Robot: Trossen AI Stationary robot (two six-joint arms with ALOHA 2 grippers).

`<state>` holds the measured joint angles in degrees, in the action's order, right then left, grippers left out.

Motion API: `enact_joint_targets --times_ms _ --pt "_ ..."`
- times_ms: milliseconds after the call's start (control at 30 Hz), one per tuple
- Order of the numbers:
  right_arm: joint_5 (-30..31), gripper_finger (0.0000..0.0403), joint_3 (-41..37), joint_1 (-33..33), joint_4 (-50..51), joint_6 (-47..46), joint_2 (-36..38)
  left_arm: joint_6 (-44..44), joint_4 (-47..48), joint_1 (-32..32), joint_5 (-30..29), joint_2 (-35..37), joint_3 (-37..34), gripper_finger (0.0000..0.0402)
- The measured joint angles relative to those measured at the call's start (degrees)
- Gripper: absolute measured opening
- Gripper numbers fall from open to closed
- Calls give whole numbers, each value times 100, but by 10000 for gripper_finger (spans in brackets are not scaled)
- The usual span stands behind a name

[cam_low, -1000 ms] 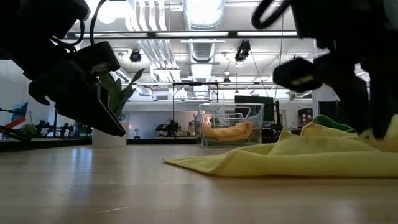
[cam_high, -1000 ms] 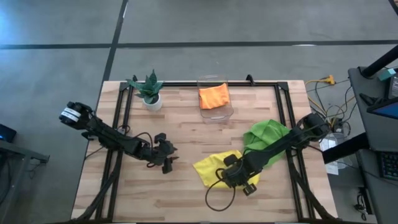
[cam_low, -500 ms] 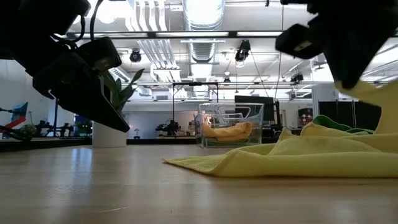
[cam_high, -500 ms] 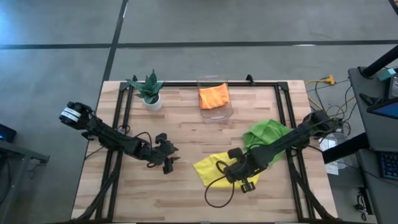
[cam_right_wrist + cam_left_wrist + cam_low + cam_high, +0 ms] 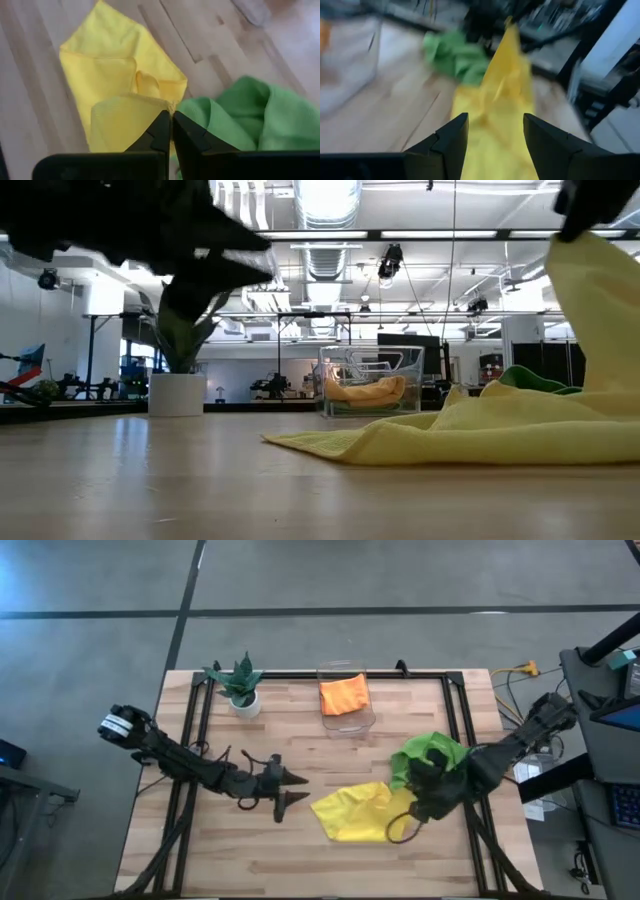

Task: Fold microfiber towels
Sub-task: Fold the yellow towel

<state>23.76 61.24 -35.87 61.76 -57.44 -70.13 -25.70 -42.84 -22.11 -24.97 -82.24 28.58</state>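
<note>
A yellow microfiber towel [image 5: 352,812] lies on the wooden table right of centre, and its right corner is raised by my right gripper [image 5: 412,790], which is shut on it. Behind it a lime green towel [image 5: 428,753] lies crumpled on the table. An orange towel [image 5: 344,694] sits folded inside the clear bin [image 5: 347,722] at the far edge. My left gripper [image 5: 298,788] hovers open just left of the yellow towel, pointing nearly level toward it, with nothing between its fingers [image 5: 451,134]. My right gripper pinches a corner of the yellow towel [image 5: 169,106] between its two shut fingers, coming from above and slanting down. The raised corner [image 5: 600,290] hangs up off the table, while the towel's left part [image 5: 400,442] lies on the wood, slack and rumpled.
A small potted plant [image 5: 241,686] stands at the far left. A black frame rail [image 5: 300,674] runs along the far edge. Bare wood [image 5: 250,850] lies along the near edge and left of the towels.
My right gripper has risen and gone toward the table's right and far side, rolling its wrist, with the yellow towel's corner. That corner is lifted clear; the left part stays on the table. My left gripper has tipped up from pointing down to nearly level.
</note>
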Motion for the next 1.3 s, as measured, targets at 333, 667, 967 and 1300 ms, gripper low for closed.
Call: enact_joint_targets --times_ms 333,667,967,1300 --pt "33 14 -705 -846 96 -957 447 498 -1432 -9 96 -1256 1320 175" --pt "77 14 -814 -1231 105 -1067 440 -704 872 754 1768 -2183 2575 175" --pt "197 14 -814 -1227 100 -858 440 60 3211 1204 2920 -3164 4410 175" --pt "187 13 -791 -1236 64 -915 446 51 3781 1355 2988 -3656 4874 175"
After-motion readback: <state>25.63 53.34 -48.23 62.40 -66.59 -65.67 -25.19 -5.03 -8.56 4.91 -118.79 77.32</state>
